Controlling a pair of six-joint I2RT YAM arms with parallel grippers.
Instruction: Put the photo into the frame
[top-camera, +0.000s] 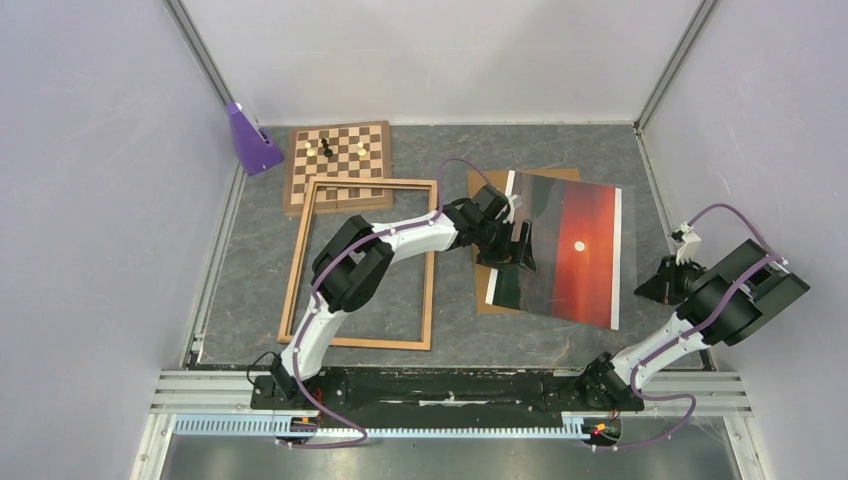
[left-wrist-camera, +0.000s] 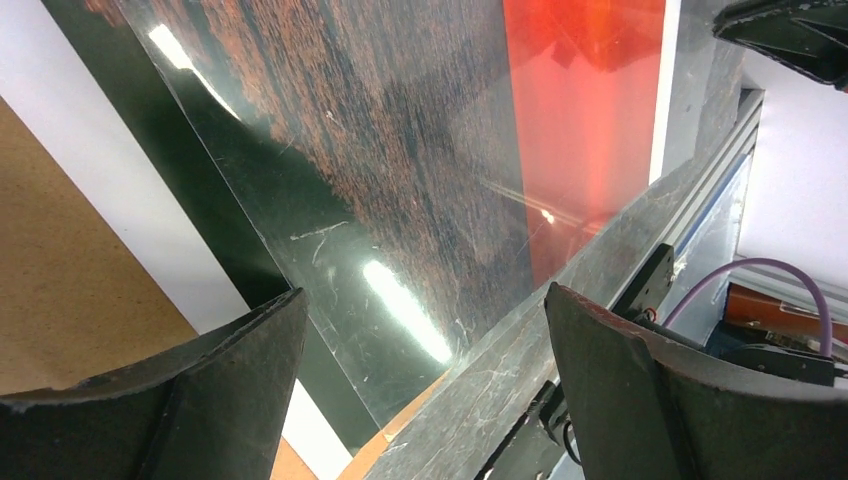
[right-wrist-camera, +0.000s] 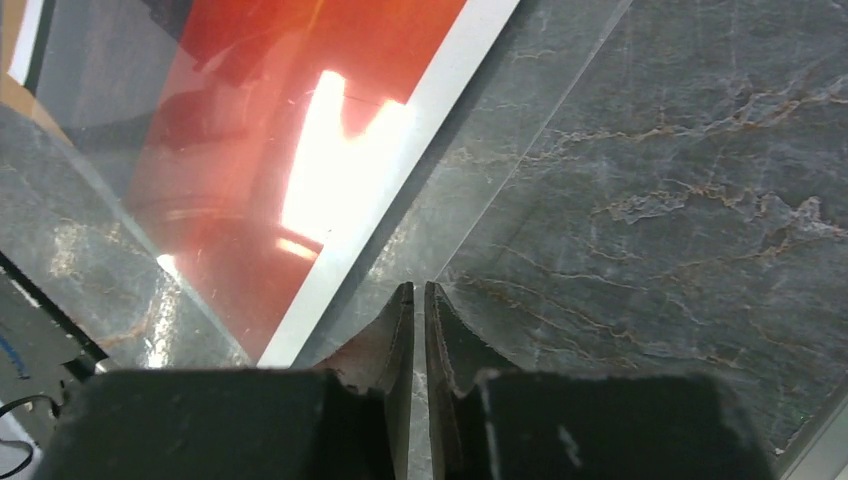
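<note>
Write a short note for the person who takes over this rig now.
Left gripper: fingers open above the photo, holding nothing.
Right gripper: fingers shut at the edge of the clear sheet covering the photo; a pinch I cannot confirm.
Photo lies face up on the brown backing board; the frame lies empty to its left.
Done: nothing in the frame. Left: put the photo in.

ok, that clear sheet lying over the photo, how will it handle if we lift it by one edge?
Probably stiff: the clear sheet lies flat with straight edges over the photo. Likely slippery, since its surface is glossy with sharp glare in both wrist views. It looks thin, so a one-edge lift may bow it. Visible scratches suggest it marks easily.
</note>
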